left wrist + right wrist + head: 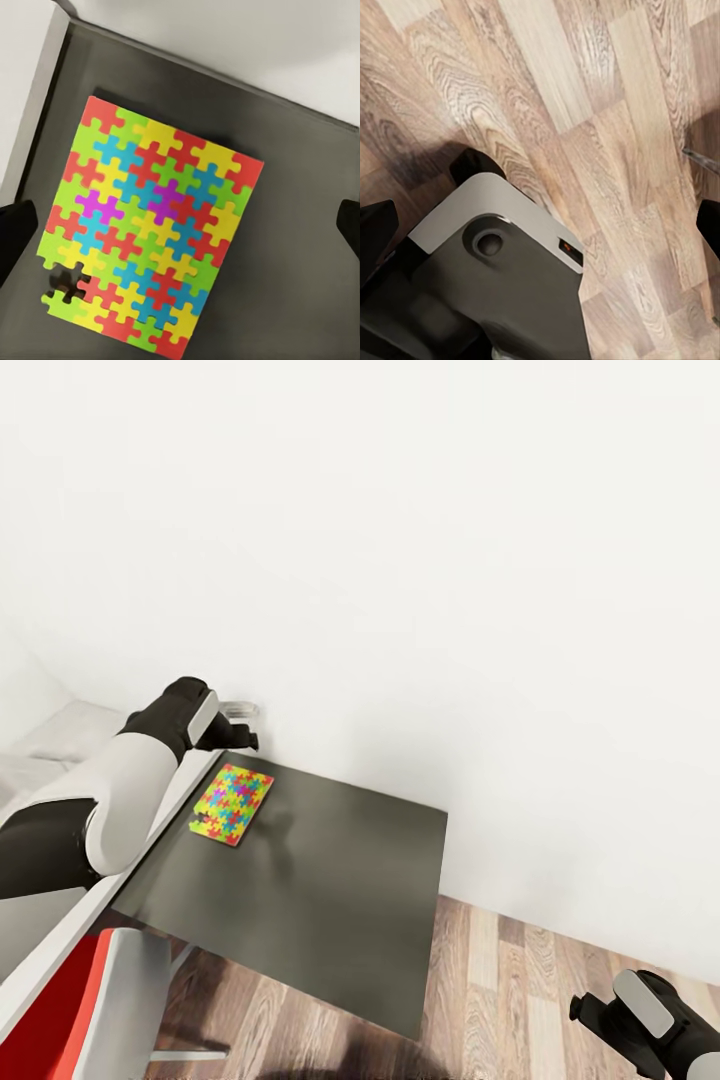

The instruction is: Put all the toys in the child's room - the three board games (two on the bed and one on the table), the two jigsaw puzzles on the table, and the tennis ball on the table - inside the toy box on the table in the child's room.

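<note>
A jigsaw puzzle (232, 804) is lying flat on the dark side unit of the tabletop (330, 890), near its back corner, close to the wall (450, 560) and just beside the step up to the lighter desk top (60, 930). The left claw (180, 225) is hovering above it, released, its two dark fingertips (15, 232) showing wide apart at either side of the left wrist view, with the mat lying between them. One piece is missing near a corner of the mat, leaving a dark gap. The mat looks thin, light and probably bendy, with nothing standing proud to grip, so taking hold likely means pinching a long edge, or sliding it toward the unit's free front edge to get a finger beneath; the knobbly edge of its gap may snag, and pieces might part if it flexes. Room is tight toward the wall and the raised desk top, but the dark surface in front and to the right is open. The right claw (540, 217) is hanging low over the wooden floor (585, 90), above the robot's base (502, 292), well apart from the tabletop, fingers spread with nothing between them. A red chair (90, 1010) is standing close under the desk edge
</note>
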Controlling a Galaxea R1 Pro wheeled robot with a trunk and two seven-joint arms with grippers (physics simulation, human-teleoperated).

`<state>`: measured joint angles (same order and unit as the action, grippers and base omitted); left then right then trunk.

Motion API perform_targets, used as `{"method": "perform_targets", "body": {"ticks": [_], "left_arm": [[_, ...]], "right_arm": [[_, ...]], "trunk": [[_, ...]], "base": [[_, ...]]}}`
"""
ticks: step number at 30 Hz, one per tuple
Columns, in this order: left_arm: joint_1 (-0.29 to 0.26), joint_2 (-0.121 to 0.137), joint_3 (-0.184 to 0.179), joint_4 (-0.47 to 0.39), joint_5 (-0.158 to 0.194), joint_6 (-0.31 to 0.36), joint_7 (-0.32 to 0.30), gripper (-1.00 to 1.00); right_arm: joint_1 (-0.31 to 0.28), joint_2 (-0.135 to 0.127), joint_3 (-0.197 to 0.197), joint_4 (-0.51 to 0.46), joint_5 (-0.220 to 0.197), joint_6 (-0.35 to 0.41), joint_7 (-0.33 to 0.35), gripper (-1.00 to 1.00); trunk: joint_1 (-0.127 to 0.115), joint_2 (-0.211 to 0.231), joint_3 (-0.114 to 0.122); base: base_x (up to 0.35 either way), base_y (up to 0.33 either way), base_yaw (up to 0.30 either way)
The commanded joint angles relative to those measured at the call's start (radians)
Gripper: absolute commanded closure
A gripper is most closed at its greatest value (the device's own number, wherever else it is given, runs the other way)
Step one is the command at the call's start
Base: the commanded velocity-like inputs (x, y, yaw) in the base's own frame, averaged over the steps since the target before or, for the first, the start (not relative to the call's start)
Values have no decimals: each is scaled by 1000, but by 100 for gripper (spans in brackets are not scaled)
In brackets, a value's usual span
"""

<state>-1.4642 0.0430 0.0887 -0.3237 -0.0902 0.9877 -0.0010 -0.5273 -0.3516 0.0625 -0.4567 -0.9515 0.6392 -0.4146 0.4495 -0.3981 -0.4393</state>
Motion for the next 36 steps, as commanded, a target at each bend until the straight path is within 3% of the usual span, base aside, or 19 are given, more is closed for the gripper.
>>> {"method": "perform_targets", "body": {"ticks": [1,20,28,36], "left_arm": [[-1,1,8,2,-8,3,-4,-100],[-1,17,9,5,-2,3,-15,-100],[-1,28,8,4,-4,4,-75,-100],[-1,30,8,3,-5,8,-93,-100]], "right_arm": [[0,-1,7,-2,-10,2,-9,-100],[0,-1,7,-2,-10,3,-9,-100],[0,-1,7,-2,-10,3,-9,-100],[0,-1,7,-2,-10,3,-9,-100]], "trunk": [[0,-2,-3],[0,-2,-35],[0,-2,-48],[0,-2,-61]], "base": [[0,0,0],[0,0,0],[0,0,0],[0,0,0]]}}
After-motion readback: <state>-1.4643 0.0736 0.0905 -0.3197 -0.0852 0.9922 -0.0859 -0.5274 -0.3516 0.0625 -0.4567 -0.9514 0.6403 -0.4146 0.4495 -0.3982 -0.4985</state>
